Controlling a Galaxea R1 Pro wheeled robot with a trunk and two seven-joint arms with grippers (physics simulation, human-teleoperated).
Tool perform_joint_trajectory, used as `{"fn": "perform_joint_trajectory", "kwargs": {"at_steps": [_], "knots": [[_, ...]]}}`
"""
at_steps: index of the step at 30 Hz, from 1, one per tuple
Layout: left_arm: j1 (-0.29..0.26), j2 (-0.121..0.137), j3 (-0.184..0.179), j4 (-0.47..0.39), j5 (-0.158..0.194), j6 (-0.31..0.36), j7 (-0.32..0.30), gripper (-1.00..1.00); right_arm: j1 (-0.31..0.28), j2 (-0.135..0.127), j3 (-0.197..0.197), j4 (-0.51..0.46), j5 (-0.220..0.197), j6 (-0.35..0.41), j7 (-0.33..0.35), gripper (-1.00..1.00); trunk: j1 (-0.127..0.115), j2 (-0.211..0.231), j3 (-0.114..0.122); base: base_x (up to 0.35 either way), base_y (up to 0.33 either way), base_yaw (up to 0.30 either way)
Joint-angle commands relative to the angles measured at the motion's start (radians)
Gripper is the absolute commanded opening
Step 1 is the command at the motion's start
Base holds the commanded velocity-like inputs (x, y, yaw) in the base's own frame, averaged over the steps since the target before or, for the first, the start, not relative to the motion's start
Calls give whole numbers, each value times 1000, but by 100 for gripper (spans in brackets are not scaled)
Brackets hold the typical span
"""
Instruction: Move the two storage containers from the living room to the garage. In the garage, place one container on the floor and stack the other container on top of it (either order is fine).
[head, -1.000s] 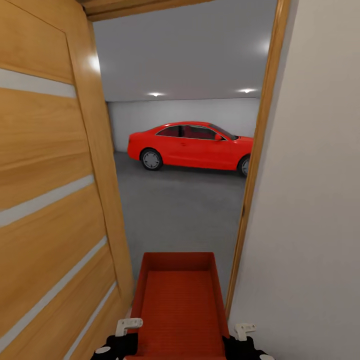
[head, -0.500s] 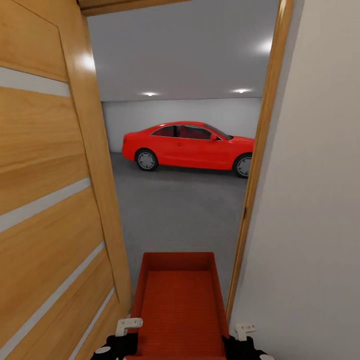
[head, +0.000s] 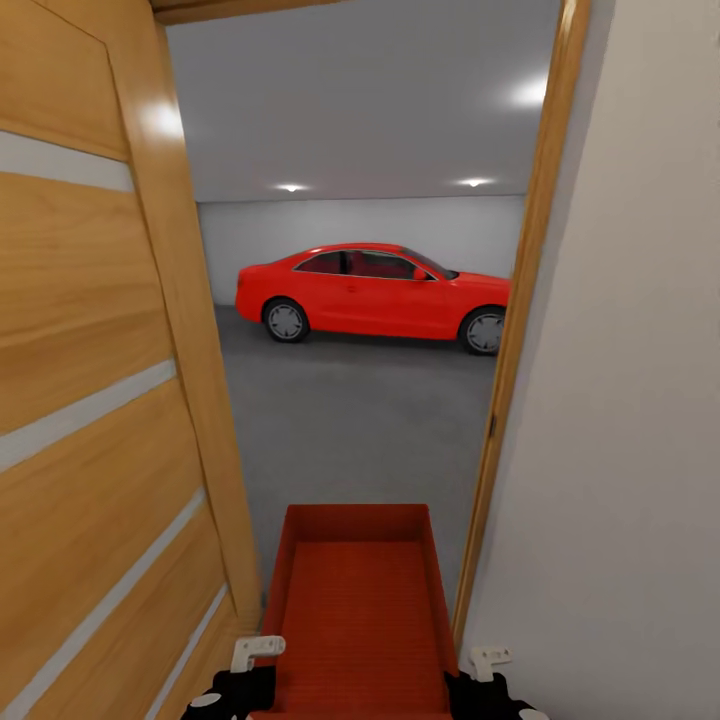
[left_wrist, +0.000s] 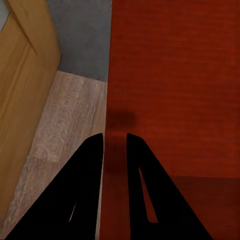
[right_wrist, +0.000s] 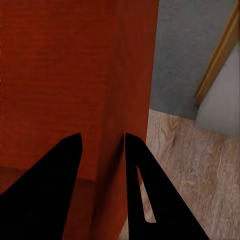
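Orange-red plastic, faintly ribbed inside, forms the shallow rectangular storage container (head: 358, 600) carried low in front of the robot. The left tool (left_wrist: 115, 142) and right tool (right_wrist: 102, 142) each clamp one long wall. Wood-grain door (head: 95, 400) and white wall (head: 620, 420) frame the garage: rough grey floor (head: 350, 420), red car (head: 375, 290).

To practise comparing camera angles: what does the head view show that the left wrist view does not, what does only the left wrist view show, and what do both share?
Head view alone: the red car, the garage's white back wall and ceiling lights.

Left wrist view alone: light wood plank flooring under the left gripper, whose jaws straddle the container's wall.

Shared: the orange-red container, the wooden door and the grey garage floor.
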Motion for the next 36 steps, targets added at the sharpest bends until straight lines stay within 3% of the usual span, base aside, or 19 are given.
{"fn": "perform_joint_trajectory", "kwargs": {"at_steps": [1, 13, 36], "knots": [[-1, 9, 3, -76, -10, -18, 5, -100, -1, -5, 8, 4, -7, -2, -1, -100, 0, -1, -2, 128, 238, -256], [-1, 9, 3, -76, -10, -18, 5, -100, -1, -5, 8, 4, -7, -2, -1, -100, 0, -1, -2, 110, 183, -249], [0, 8, 2, -76, -10, -18, 5, -100, -1, -5, 8, 4, -7, -3, -2, -100, 0, -1, -2, 1, 1, -7]]}}
